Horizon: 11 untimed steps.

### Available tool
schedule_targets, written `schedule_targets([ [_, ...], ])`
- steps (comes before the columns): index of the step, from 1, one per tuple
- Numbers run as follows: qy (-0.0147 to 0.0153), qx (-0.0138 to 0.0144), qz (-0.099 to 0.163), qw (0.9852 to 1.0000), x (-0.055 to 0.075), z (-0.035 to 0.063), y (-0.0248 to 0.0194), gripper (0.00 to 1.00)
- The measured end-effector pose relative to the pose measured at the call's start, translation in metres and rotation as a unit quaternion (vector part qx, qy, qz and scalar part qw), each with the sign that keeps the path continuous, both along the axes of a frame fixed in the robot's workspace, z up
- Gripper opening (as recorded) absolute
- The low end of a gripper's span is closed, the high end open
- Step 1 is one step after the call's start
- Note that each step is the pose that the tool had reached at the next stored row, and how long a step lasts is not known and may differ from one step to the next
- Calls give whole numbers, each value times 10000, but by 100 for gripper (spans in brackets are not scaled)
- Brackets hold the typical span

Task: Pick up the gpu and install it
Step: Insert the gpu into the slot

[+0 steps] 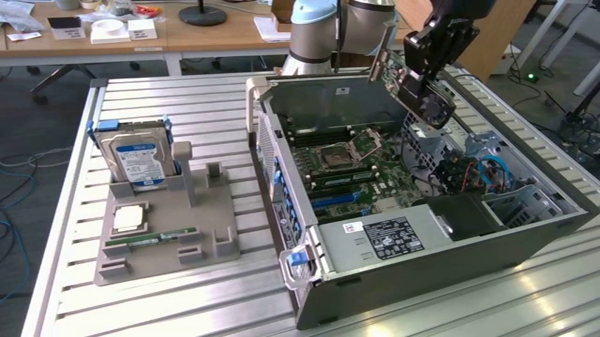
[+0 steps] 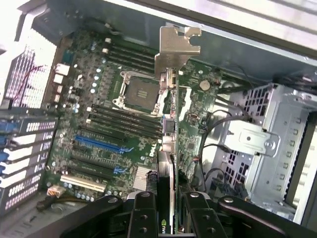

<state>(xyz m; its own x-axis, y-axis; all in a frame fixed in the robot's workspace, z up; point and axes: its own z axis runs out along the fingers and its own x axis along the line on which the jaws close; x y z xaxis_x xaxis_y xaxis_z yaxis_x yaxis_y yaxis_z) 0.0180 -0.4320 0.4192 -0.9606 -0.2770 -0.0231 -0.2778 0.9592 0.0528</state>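
**Item:** gpu.
**Location:** clamped edgewise between the narrowed fingers of the end effector. It hangs tilted over the open computer case, above the motherboard, with the silvery bracket at the far end.
**Handling, as I judge it:** light, stiff and fragile. Best held by the board edges, clear of the fan and contacts.
**Writing:** the power-supply label and the hard drive label are unreadable from here.
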Motion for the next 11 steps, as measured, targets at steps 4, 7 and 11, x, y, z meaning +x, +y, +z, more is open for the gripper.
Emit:
schedule_targets([
  [4,0,0,357,9994,0,-3,0,26],
  [7,0,0,614,9981,0,-4,0,26],
  [11,0,0,964,9953,0,-6,0,26],
])
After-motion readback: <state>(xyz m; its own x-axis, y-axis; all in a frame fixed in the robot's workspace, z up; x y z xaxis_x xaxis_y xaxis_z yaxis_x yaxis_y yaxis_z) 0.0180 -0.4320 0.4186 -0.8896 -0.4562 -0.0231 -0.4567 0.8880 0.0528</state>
